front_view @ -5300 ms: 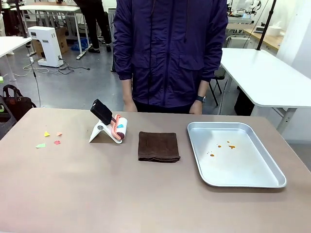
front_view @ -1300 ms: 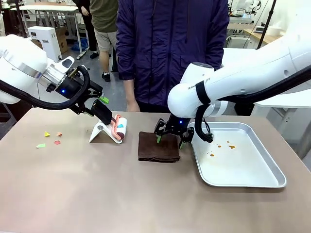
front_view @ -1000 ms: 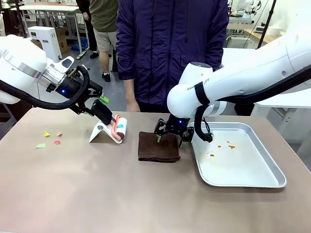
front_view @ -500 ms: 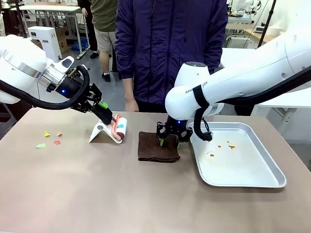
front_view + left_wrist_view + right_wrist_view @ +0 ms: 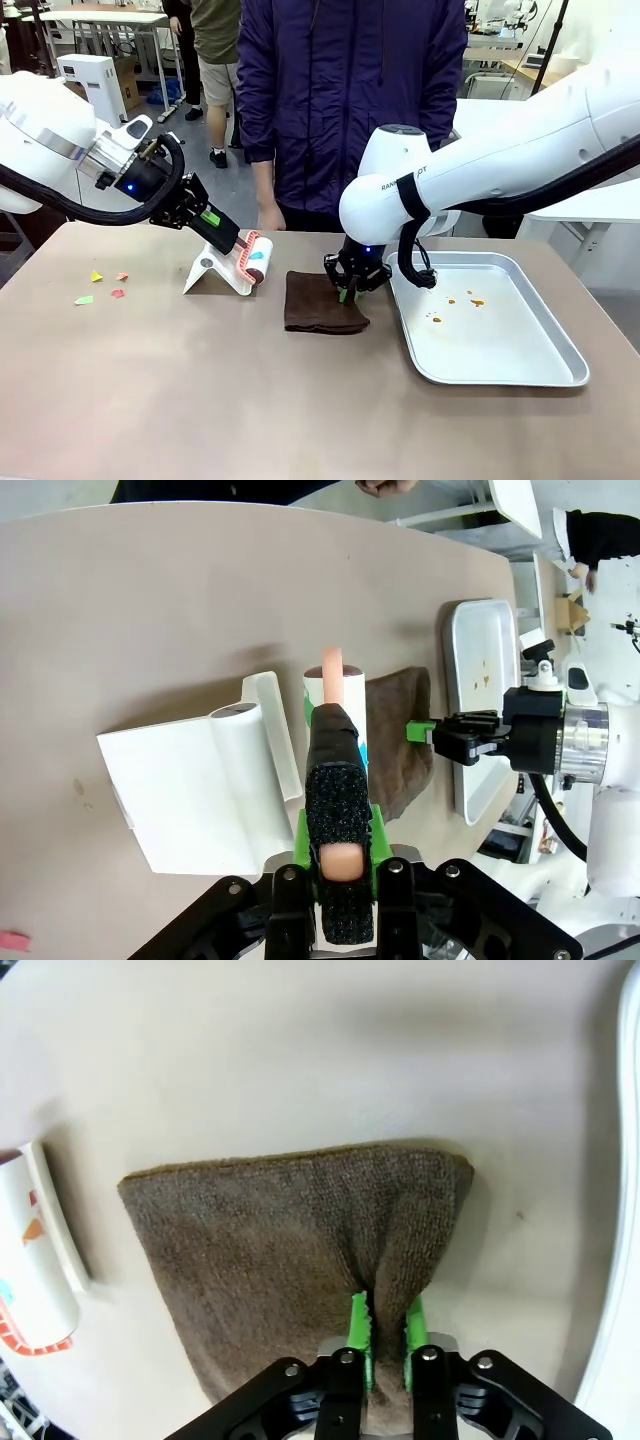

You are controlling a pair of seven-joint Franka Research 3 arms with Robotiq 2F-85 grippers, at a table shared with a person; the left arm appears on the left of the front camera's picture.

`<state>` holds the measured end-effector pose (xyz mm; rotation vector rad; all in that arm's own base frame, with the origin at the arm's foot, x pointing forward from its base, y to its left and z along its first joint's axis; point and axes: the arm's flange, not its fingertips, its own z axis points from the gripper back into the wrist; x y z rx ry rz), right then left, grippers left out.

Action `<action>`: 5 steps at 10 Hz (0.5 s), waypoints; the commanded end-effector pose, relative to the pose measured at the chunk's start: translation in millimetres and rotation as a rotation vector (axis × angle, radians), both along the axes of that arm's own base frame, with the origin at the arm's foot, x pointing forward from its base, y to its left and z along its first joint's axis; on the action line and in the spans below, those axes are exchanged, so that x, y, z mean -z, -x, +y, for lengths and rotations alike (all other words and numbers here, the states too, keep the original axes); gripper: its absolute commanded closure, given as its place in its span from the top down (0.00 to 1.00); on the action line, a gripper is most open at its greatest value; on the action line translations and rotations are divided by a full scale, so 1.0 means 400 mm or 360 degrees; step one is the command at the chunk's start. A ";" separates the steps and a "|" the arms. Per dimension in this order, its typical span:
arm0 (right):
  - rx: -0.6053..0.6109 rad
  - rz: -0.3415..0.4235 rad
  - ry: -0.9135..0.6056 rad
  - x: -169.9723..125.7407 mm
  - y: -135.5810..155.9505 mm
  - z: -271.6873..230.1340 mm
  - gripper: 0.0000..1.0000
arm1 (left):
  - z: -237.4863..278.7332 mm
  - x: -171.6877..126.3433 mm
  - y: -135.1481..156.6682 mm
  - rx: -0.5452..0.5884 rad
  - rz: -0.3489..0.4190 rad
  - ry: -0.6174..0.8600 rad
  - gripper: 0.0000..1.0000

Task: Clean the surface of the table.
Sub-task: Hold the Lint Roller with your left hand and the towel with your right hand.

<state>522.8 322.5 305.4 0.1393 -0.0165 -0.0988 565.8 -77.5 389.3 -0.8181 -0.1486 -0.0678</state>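
Note:
The brownish-tan table point(image 5: 250, 400) carries a lint roller point(image 5: 250, 262) on a white stand point(image 5: 205, 272), a folded brown cloth point(image 5: 320, 302) and several coloured paper scraps point(image 5: 103, 286) at the left. My left gripper point(image 5: 215, 232) is shut on the roller's black handle point(image 5: 336, 810), and the roller head point(image 5: 335, 695) is still on the white stand point(image 5: 200, 790). My right gripper point(image 5: 350, 290) is shut on the cloth's right edge, pinching a fold of the cloth point(image 5: 290, 1260) between its green pads point(image 5: 359, 1335).
A silver metal tray point(image 5: 540, 370) with small orange-brown specks lies right of the cloth. A person in a dark purple jacket point(image 5: 350, 100) stands at the table's far edge, a hand point(image 5: 267, 216) hanging behind the roller. White tables stand farther back.
My left gripper closed on the roller handle. My right gripper dropped onto the cloth's right edge and closed, bunching it.

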 end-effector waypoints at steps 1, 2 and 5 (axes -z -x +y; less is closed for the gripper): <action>0.0049 -0.0001 0.0046 0.021 -0.007 0.013 0.00 | 0.000 -0.005 0.018 0.0009 -0.0050 0.0040 0.00; 0.0044 0.0006 0.0045 0.023 -0.007 0.012 0.00 | -0.001 -0.005 0.019 0.0008 -0.0050 0.0041 0.00; 0.0063 0.0000 -0.0069 0.014 -0.008 0.004 0.00 | 0.004 -0.014 0.027 -0.0022 -0.0059 0.0108 0.00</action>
